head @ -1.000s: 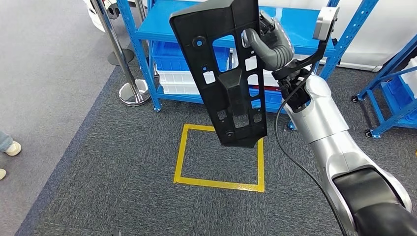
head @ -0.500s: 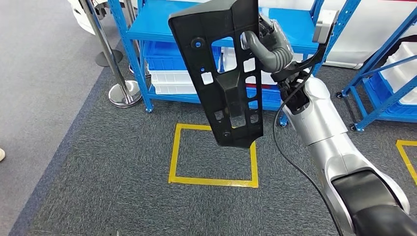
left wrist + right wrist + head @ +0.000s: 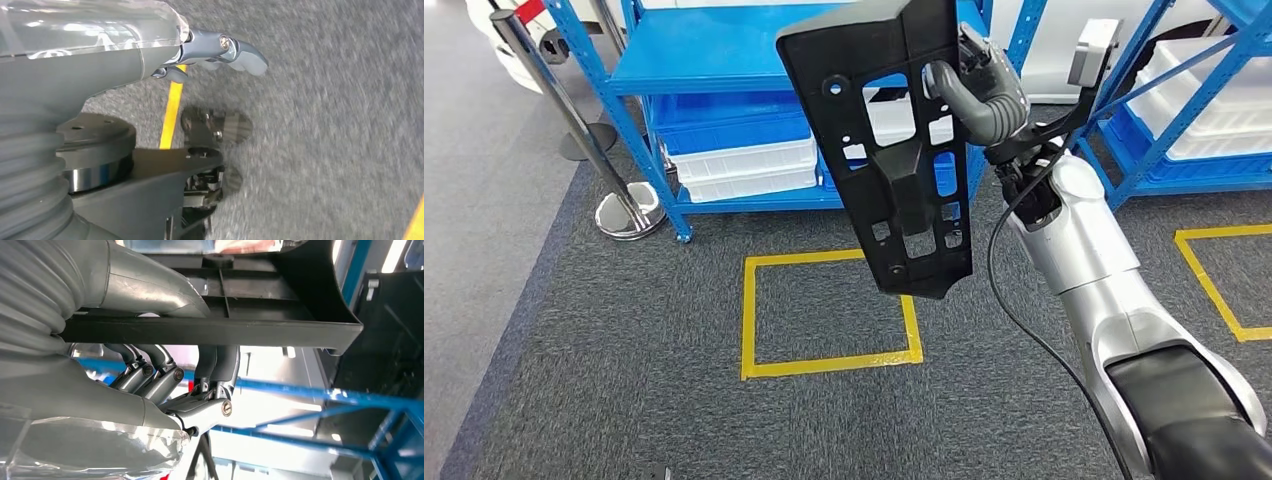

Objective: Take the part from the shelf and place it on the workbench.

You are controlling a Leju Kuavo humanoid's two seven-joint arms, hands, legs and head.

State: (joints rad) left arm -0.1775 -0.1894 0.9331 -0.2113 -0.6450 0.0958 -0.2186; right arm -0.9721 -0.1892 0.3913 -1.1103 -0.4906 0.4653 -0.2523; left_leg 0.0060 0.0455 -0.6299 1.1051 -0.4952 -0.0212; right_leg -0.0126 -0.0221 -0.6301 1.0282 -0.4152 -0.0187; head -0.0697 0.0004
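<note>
The part (image 3: pixel 894 150) is a long black plastic panel with many cut-outs, held upright in front of me above the carpet. My right hand (image 3: pixel 979 90) grips it near its upper edge, thumb through a cut-out. Seen from the right wrist, the thick grey thumb lies on one side of the part (image 3: pixel 215 330) and the dark fingers (image 3: pixel 165 375) curl under it. My left hand (image 3: pixel 220 50) hangs above the grey carpet with its fingers apart and nothing in it.
A blue shelf rack (image 3: pixel 714 50) with white bins (image 3: pixel 744 165) stands behind the part. A second blue rack (image 3: pixel 1184 100) is at the right. A chrome stanchion (image 3: pixel 629 215) stands at the left. Yellow tape squares (image 3: pixel 824 310) mark the carpet.
The whole picture has shifted left, so my view has turned to the right; a person's shoes at the left edge have left the frame. The right hand still holds the part the same way.
</note>
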